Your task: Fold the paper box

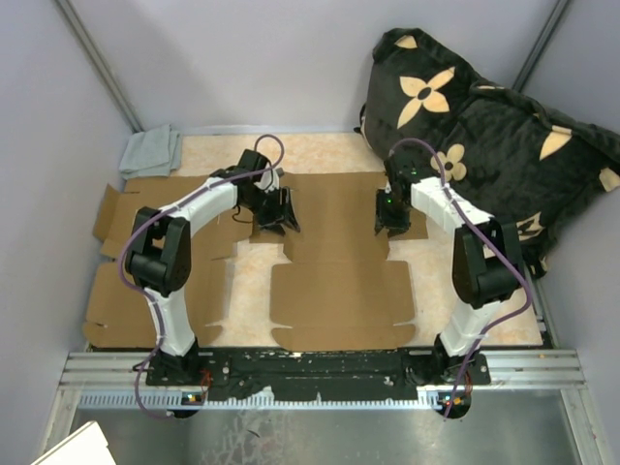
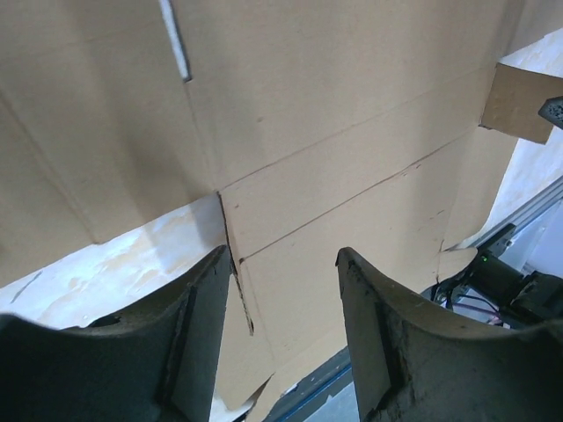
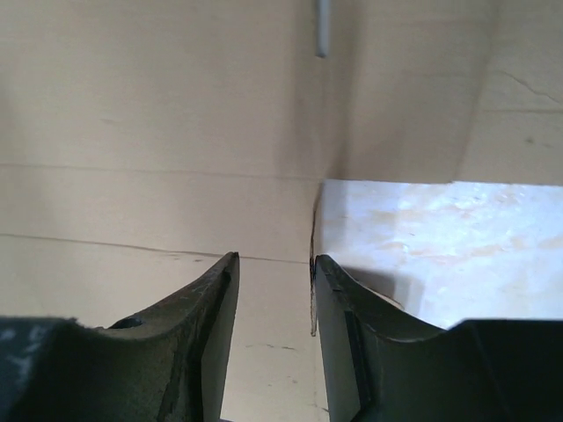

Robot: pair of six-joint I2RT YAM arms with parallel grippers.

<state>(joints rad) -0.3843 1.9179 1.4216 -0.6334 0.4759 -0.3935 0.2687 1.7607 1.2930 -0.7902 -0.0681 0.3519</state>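
Both my grippers sit low over the flat paper box (image 1: 339, 281), jaws partly apart and holding nothing.

My left gripper (image 1: 274, 218) stands wider than my right gripper (image 1: 392, 221). Bare cardboard shows in each gap, and I cannot tell whether my tips touch it. The box is an unfolded brown sheet, creased and slit, lying flat on the pale table (image 1: 254, 276). I am over its far middle panel, one gripper at each side edge, where cardboard meets table.
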